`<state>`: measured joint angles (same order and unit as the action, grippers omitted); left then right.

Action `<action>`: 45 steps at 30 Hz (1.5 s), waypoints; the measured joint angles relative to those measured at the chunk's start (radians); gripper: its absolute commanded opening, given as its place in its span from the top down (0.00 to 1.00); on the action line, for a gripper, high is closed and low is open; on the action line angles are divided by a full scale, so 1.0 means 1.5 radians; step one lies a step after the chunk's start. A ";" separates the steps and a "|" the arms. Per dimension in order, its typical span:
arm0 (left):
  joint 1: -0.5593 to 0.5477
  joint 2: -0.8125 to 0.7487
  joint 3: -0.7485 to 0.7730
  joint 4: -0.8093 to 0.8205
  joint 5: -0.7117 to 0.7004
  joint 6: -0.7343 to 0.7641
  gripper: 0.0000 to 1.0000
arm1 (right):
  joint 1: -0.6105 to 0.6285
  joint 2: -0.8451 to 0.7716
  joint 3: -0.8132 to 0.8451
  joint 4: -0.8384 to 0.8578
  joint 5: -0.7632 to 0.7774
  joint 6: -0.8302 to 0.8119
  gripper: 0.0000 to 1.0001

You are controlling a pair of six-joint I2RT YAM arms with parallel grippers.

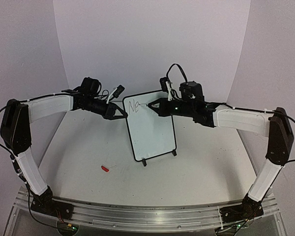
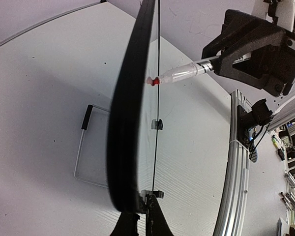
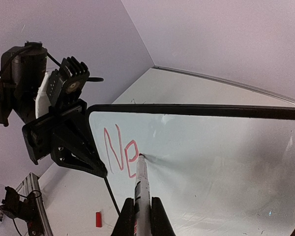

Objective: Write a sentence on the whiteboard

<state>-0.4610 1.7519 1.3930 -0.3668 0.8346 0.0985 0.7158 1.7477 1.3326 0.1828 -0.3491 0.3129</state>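
Note:
The whiteboard stands upright on its two black feet mid-table. My left gripper is shut on its upper left edge. In the left wrist view the black frame is seen edge-on, rising from between my fingertips. My right gripper is shut on a marker whose red tip touches the whiteboard. The sentence reads "Ne" in red, at the top left corner. The marker tip and the right gripper show beyond the board edge. The left gripper clamps the frame beside the letters.
A small red marker cap lies on the table left of the board, also seen as a red cap in the right wrist view. A metal rail runs along the near table edge. White walls enclose the back and sides.

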 measured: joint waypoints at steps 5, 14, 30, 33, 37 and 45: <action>0.000 0.000 0.000 0.000 -0.002 -0.001 1.00 | 0.001 -0.008 -0.034 0.003 -0.001 0.002 1.00; 0.000 0.000 0.000 0.000 -0.002 -0.001 1.00 | 0.002 -0.012 -0.040 0.002 0.001 0.002 1.00; 0.000 0.000 0.000 0.000 -0.001 -0.001 1.00 | -0.002 -0.012 -0.004 -0.004 0.028 -0.007 1.00; 0.000 0.000 0.000 0.000 -0.001 -0.001 1.00 | -0.002 -0.012 -0.004 -0.004 0.028 -0.008 1.00; 0.000 0.000 0.000 0.000 -0.001 -0.001 1.00 | -0.002 -0.012 -0.006 -0.003 0.028 -0.008 1.00; 0.000 0.000 0.000 0.000 -0.002 -0.001 1.00 | -0.003 -0.026 -0.051 0.005 0.028 -0.004 1.00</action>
<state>-0.4610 1.7519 1.3930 -0.3668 0.8318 0.0971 0.7120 1.7083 1.2568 0.1905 -0.3073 0.3066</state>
